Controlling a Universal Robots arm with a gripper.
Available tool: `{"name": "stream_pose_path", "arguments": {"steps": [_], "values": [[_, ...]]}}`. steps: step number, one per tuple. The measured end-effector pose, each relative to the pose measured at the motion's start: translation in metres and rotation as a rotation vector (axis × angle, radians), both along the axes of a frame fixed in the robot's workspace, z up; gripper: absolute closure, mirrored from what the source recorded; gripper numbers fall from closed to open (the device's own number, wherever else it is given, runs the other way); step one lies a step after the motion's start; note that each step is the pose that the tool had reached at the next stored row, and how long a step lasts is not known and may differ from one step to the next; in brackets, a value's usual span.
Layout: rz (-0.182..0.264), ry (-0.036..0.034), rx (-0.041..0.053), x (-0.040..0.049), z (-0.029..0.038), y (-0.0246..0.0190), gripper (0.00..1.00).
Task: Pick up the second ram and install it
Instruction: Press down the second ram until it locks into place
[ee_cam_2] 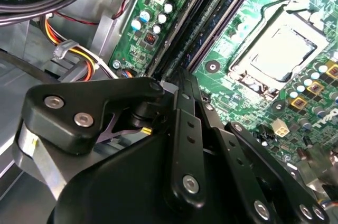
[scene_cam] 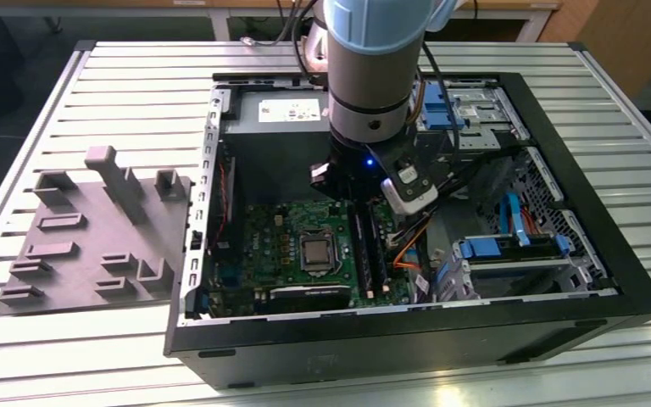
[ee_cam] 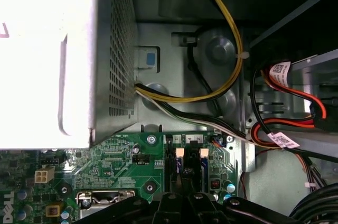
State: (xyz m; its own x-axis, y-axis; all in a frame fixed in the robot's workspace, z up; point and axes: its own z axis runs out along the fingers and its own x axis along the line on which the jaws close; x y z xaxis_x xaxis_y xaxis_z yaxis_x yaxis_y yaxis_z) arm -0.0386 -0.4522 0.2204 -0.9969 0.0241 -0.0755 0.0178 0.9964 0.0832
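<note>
**RAM 2 – STATUS AT SLOT**

Orientation: the second ram point(ee_cam_2: 211, 15) stands on edge in a mem. slot on the motherboard point(scene_cam: 269, 246), thin top edge facing up. Its long axis runs straight out from the fingertips point(ee_cam_2: 182, 78) along the slot, parallel to the neighbouring slot just beside it. In the exterior view the stick point(scene_cam: 362, 246) lies lengthwise between the board's near and far edges. The CPU socket point(ee_cam_2: 280, 49) sits to one side of the fingers, the cable bundle point(ee_cam_2: 79, 60) to the other.

Arm pose: the arm point(scene_cam: 371, 76) hangs approx. vertical, wrist lowered into the open PC case point(scene_cam: 597, 288). The gripper point(ee_cam_2: 182, 76) points down at the slot end nearest the white latches point(ee_cam: 179, 152).

Fingers: drawn narrow, nearly together, tips at the stick's top edge. They do not pinch it; whether they rest on it cannot be told.

Ref.: the grey tray point(scene_cam: 88, 246) sits outside the case, well apart from the fingers.
</note>
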Motion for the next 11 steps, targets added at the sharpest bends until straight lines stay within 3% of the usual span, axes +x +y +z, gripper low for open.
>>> {"name": "stream_pose_path", "arguments": {"steps": [6, 11], "values": [[0.0, 0.0001, -0.0003, 0.0, 0.0072, -0.0001, 0.89], [0.0, 0.0001, -0.0003, 0.0, 0.0091, -0.0001, 0.89]]}}
